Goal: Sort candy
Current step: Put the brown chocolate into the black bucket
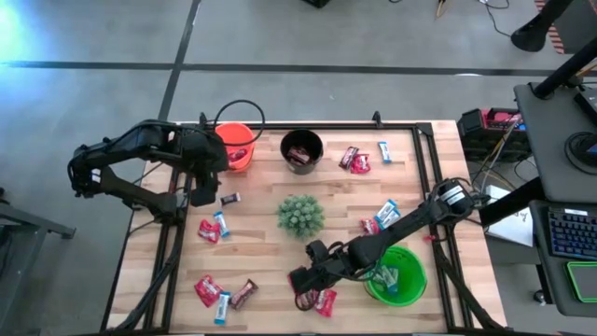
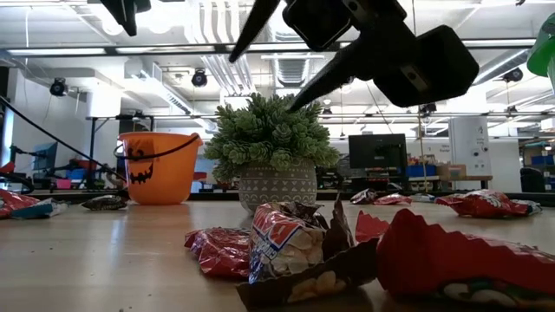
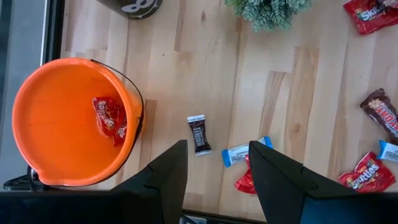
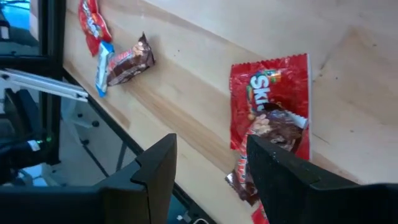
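Note:
Candy lies scattered on the wooden table. My right gripper hangs open above a small pile near the front edge: a red packet with a brown sweet lying on it, seen also as the pile. In the low view these fingers stand well above that pile. My left gripper is open, high up beside the orange bucket, which holds one red sweet. Below it lie a brown sweet and a blue one.
A black bucket stands at the back and a green bucket at the front right, close to my right arm. A spiky green plant ball sits mid-table. More sweets lie at the front left and back right.

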Robot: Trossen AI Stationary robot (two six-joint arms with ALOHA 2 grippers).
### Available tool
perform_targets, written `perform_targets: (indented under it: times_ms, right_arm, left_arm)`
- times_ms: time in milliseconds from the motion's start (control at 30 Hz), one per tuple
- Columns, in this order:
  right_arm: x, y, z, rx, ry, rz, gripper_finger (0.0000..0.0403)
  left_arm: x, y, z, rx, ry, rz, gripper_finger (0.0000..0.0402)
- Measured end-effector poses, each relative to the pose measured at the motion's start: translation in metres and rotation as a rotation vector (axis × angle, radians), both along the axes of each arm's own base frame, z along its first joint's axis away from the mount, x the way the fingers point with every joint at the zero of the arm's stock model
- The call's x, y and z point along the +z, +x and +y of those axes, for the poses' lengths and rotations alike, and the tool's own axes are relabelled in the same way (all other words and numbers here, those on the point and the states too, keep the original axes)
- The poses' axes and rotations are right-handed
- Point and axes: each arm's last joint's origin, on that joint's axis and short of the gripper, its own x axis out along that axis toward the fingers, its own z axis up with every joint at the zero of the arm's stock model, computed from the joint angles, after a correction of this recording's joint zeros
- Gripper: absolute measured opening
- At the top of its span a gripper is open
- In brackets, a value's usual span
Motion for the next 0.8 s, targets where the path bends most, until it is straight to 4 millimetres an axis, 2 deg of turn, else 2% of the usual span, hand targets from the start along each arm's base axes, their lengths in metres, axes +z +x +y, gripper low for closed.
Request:
perform_targets:
  times_ms: [167, 367, 600, 800]
  right_arm:
    - [-0.001, 0.001, -0.004, 0.041, -0.011, 0.021, 0.0185]
    - [-0.007, -0.002, -0.015, 0.120, -0.016, 0.123, 0.0185]
    - [-0.008, 0.000, -0.019, 0.143, -0.013, 0.124, 0.0185]
    - [-0.026, 0.006, -0.015, 0.170, 0.012, 0.150, 0.0185]
  left_arm:
    - [0.000, 0.000, 0.000, 0.000, 0.000, 0.000, 0.0152]
    - [0.000, 0.000, 0.000, 0.008, -0.003, -0.001, 0.0152]
    - [0.000, 0.001, 0.000, 0.019, -0.006, -0.010, 0.0152]
    - [0.000, 0.001, 0.000, 0.041, -0.014, -0.014, 0.0152]
